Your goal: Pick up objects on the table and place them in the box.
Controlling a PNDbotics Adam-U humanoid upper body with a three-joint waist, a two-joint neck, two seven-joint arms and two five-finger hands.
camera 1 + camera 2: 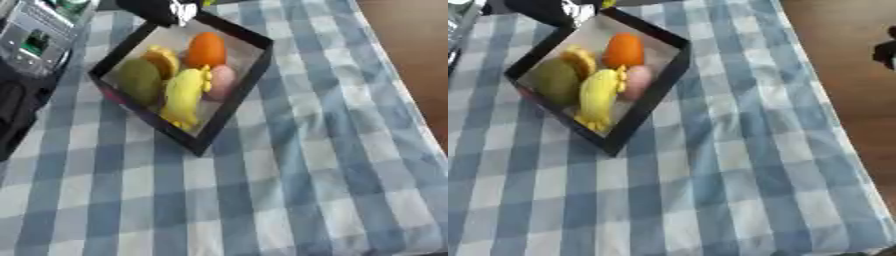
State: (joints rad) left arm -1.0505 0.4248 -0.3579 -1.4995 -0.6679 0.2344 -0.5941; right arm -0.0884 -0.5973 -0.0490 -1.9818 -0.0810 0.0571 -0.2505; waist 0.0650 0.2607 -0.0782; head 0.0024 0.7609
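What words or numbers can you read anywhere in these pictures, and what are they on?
None can be read.
The black box and the fruit-like things inside it, an orange one, a yellow one, a green one and a pink one, show no writing.
The blue checked cloth has no print.
The grey device at the upper left has a small green panel, too blurred to read.

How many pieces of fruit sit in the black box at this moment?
5: round orange fruit at the far side, pale pink fruit below it, yellow bunch-shaped fruit in the middle, green oval fruit at left, yellow-orange piece behind it. More may lie hidden underneath.
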